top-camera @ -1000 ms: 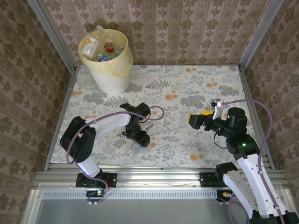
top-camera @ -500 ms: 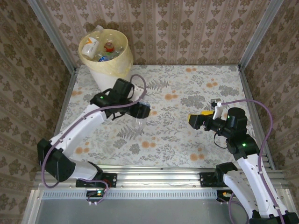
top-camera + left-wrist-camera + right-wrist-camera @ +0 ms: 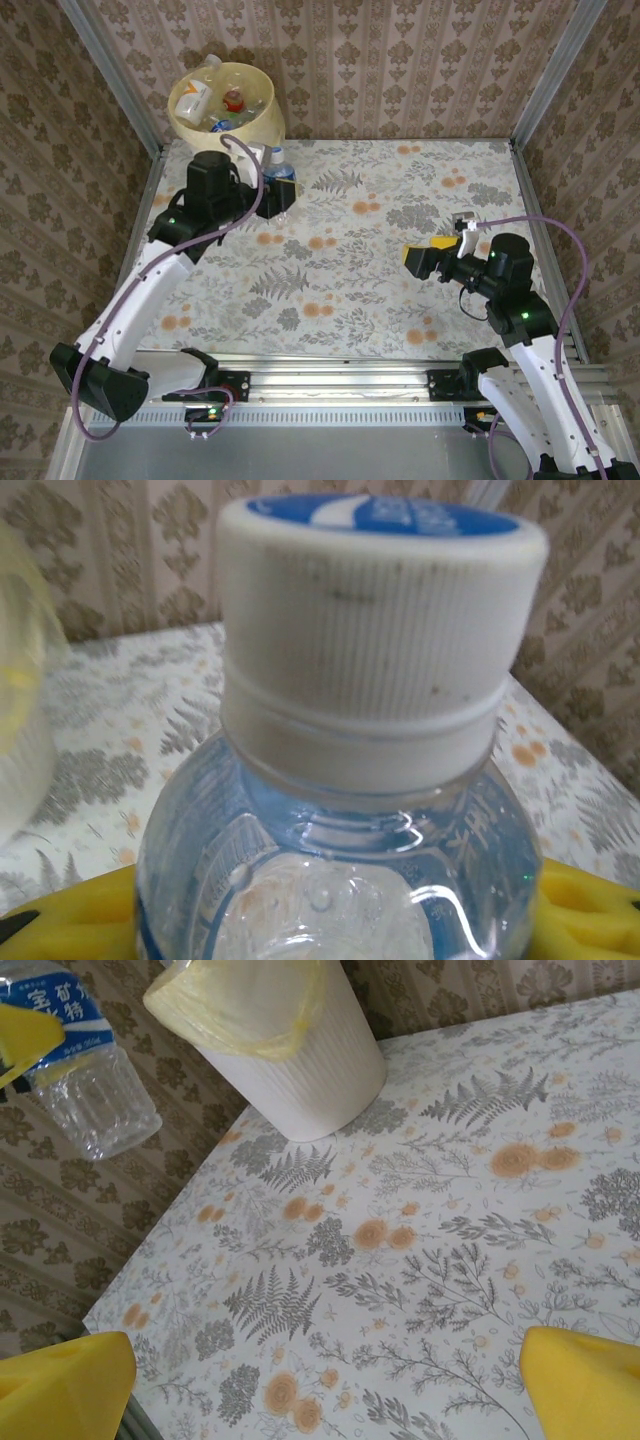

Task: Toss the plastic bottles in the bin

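My left pincer (image 3: 277,192) clamps a white-capped, blue-labelled water bottle (image 3: 279,165) just beside the bag-lined bin (image 3: 262,128), while my right pincer (image 3: 420,258) hangs spread wide apart above the floral table (image 3: 380,300).

Damask wallpaper walls (image 3: 400,60), floral tabletop (image 3: 380,270)
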{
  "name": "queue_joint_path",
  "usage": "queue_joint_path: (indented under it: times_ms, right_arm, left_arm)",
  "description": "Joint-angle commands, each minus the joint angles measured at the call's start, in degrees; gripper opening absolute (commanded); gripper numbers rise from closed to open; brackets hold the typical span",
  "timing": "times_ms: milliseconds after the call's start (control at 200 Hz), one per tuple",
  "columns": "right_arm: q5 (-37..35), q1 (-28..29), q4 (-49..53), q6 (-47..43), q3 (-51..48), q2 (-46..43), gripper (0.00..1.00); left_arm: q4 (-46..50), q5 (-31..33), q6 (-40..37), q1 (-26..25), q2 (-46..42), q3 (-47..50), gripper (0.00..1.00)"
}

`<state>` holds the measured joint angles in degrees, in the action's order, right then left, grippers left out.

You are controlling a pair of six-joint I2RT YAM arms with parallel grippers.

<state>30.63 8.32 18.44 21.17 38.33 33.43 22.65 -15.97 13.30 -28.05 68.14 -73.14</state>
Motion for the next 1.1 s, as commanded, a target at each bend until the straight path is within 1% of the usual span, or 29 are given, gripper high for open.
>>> queue_joint_path:
  times_ms: [0, 25, 35, 55, 175, 345, 425, 760, 930, 1095]
  right_arm:
    - [2.4, 0.4, -3.1, -0.1, 0.0, -1.1, 1.0]
    - [2.5, 0.4, -3.3, 0.0, -0.1, -1.2, 1.0]
    - [2.6, 0.4, -3.4, 0.0, -0.1, -1.3, 1.0]
    - [2.6, 0.4, -3.6, 0.1, -0.2, -1.3, 1.0]
    - [2.9, 0.4, -4.2, 0.1, -0.4, -1.9, 1.0]
    - [2.8, 0.4, -3.8, -0.4, -0.1, -1.3, 1.0]
    - [2.7, 0.4, -3.8, -0.5, 0.0, -0.9, 1.0]
    - [2.5, 0.4, -3.8, -0.6, 0.1, -0.2, 1.0]
    - [2.3, 0.4, -3.7, -1.1, 0.1, 0.1, 1.0]
    - [2.3, 0.4, -3.8, -1.5, 0.6, 1.2, 1.0]
  left_arm:
    - [-5.8, 1.7, -0.9, 1.5, -0.6, -1.4, 0.48]
    - [-6.5, 1.8, -1.1, 1.6, -0.6, -1.6, 0.48]
    - [-6.8, 1.8, -1.1, 2.8, -0.5, -1.6, 0.49]
    - [-7.4, 1.8, -1.1, 3.7, -0.5, -1.7, 0.49]
    - [-11.8, 2.4, -1.0, 6.9, -0.2, -2.1, 0.48]
    - [-19.8, 4.1, -2.3, 10.5, 0.7, -3.0, 0.5]
    - [-22.9, 3.6, -2.7, 12.0, 1.8, -4.6, 0.51]
    - [-30.6, 2.7, -6.3, 14.9, 5.9, -12.8, 0.52]
    - [-34.5, 3.4, -7.8, 16.8, 7.5, -14.7, 0.52]
    - [-41.5, 3.7, -9.0, 18.5, 8.9, -14.5, 0.53]
